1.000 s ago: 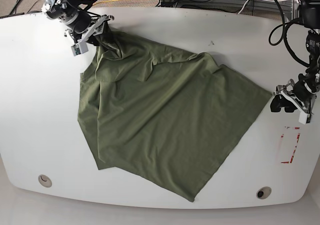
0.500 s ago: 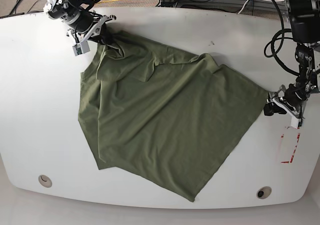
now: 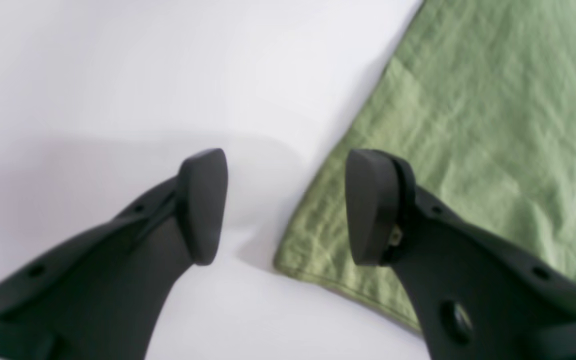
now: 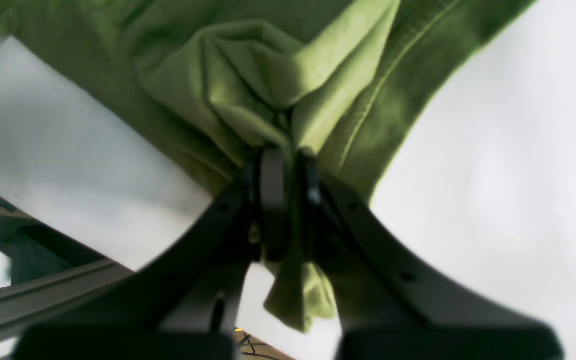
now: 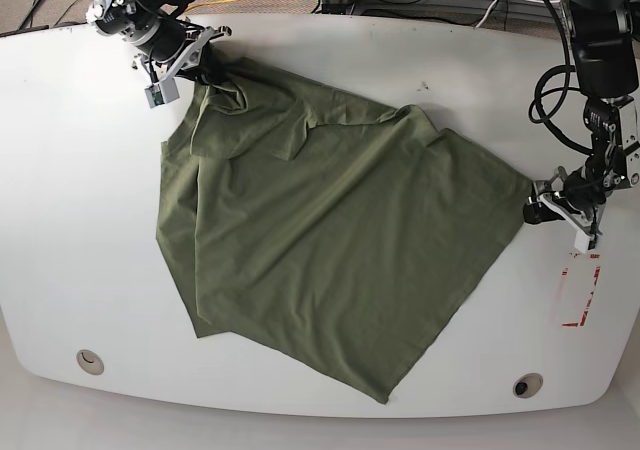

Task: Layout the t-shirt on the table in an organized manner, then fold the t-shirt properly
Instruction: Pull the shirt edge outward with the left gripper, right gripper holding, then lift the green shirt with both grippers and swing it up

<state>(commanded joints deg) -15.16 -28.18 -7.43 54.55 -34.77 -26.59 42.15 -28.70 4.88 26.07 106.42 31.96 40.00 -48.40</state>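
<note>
Right claw [image 4: 288,200] clamped on the t-shirt [image 5: 330,240] at 11 o'clock; left claw [image 3: 288,205] apart astride the 3 o'clock corner, which could slide off the glossy desk [image 5: 80,220].

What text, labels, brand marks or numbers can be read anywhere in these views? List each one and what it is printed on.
None can be read.
The plain olive-green cotton t-shirt shows no print or visible tag.
The glossy white table bears only dark specks and a red tape rectangle, with no lettering.
The small white tag by the right gripper is too small to read.

White table [image 5: 90,220] under green t-shirt [image 5: 330,240]
</note>
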